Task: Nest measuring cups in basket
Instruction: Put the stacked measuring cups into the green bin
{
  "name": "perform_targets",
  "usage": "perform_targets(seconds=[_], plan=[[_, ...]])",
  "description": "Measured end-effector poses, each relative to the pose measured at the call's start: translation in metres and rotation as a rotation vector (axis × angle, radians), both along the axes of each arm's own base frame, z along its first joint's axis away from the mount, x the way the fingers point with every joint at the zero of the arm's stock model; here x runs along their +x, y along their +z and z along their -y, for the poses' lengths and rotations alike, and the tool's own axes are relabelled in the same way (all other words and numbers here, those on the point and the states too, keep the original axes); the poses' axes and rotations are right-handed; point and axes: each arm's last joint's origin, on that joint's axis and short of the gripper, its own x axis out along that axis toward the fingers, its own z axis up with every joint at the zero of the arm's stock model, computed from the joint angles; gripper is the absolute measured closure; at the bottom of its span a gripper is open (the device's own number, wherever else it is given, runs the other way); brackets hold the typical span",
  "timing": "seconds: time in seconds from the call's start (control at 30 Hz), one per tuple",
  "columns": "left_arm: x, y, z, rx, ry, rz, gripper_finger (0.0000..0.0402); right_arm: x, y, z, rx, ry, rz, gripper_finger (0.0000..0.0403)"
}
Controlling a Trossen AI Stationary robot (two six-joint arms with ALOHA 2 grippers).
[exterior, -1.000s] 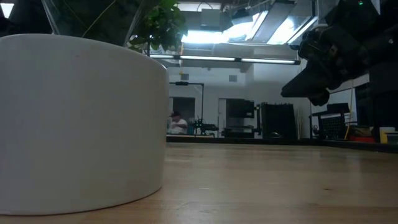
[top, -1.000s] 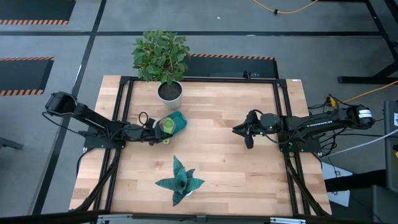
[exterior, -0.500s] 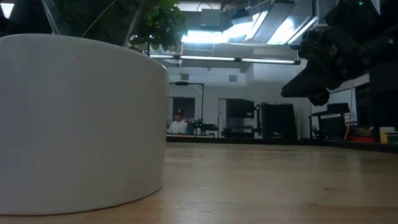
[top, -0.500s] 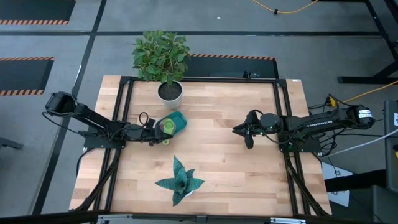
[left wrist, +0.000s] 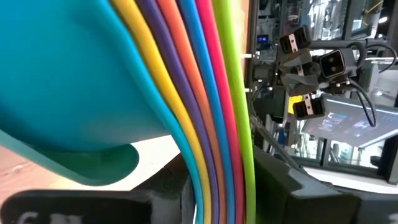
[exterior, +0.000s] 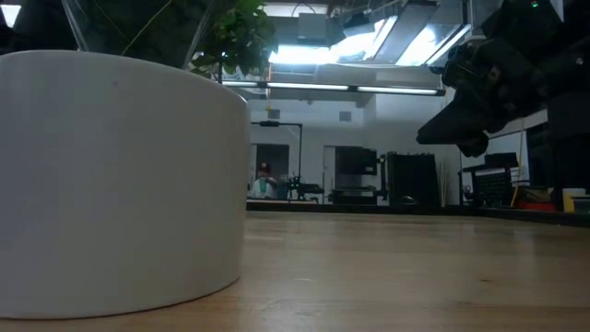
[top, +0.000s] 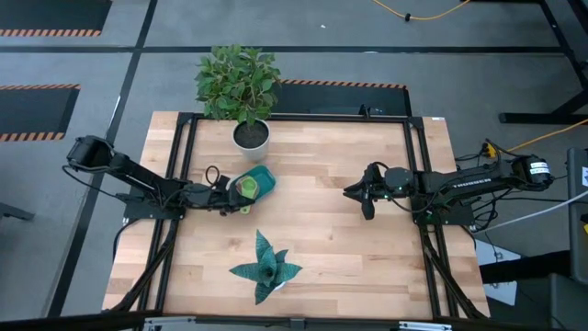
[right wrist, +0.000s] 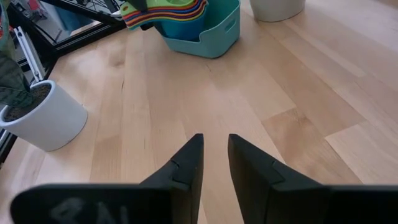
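The nested measuring cups (right wrist: 166,14) are seated in the basket (right wrist: 205,32), their handles lying between the left fingers (top: 241,195); whether those fingers grip cannot be told. The right fingers (right wrist: 214,165), slightly parted and empty, are held well apart above the desk (top: 322,230).

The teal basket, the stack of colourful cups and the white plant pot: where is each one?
Teal basket (right wrist: 208,32), right wrist view: its side wall.
Stack of cups (right wrist: 168,9), right wrist view: the layered rims sitting in the basket.
White plant pot (top: 251,138), high view: its rim, at the table's far edge.
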Motion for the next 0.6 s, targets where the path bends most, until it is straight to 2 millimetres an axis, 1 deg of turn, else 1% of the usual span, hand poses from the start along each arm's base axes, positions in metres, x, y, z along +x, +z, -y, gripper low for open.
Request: perform_targets(seconds=[0.2,0.6], plan=[[-0.0016,-0.0051,-0.0004,0.013,0.0,-0.055,0.0292,0.0,0.0,-0.0003,0.008,0.008,0.0,0.0323],[-0.0017,-0.0052,-0.0004,0.013,0.001,-0.057,0.0291,0.0001,0.0,-0.0007,0.012,0.024,0.001,0.0323]])
